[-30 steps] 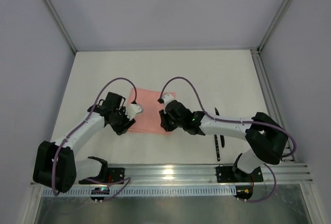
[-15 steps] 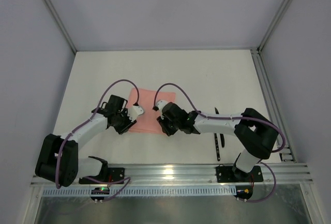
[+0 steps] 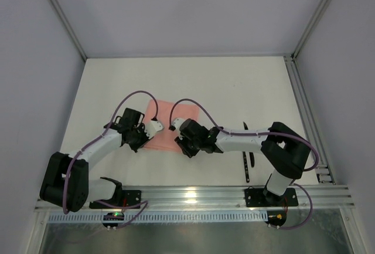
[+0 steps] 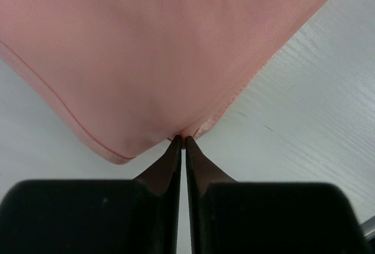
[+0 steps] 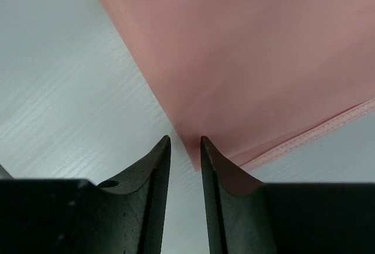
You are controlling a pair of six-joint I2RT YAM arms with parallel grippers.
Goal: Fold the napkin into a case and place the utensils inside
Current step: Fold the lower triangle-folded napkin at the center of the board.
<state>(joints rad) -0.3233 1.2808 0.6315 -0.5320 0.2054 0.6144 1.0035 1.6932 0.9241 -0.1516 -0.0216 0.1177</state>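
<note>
The salmon-pink napkin (image 3: pixel 166 126) lies flat on the white table between my two arms, not folded into a case. My left gripper (image 3: pixel 140 144) is at its near left edge. In the left wrist view its jaws (image 4: pixel 181 140) are pressed together, pinching the napkin (image 4: pixel 164 48) at its hem. My right gripper (image 3: pixel 186 150) is at the near right corner. There its jaws (image 5: pixel 185 139) stand slightly apart, open, with the napkin's corner (image 5: pixel 258 48) lying between the tips. The dark utensils (image 3: pixel 246 163) lie on the table to the right, apart from the cloth.
A metal rail (image 3: pixel 193 195) runs along the table's near edge, by the arm bases. Grey walls close in the table at the back and on both sides. Purple cables loop above both wrists.
My left jaws have closed on the napkin's edge. The right arm has come down and now covers the napkin's near right corner.
</note>
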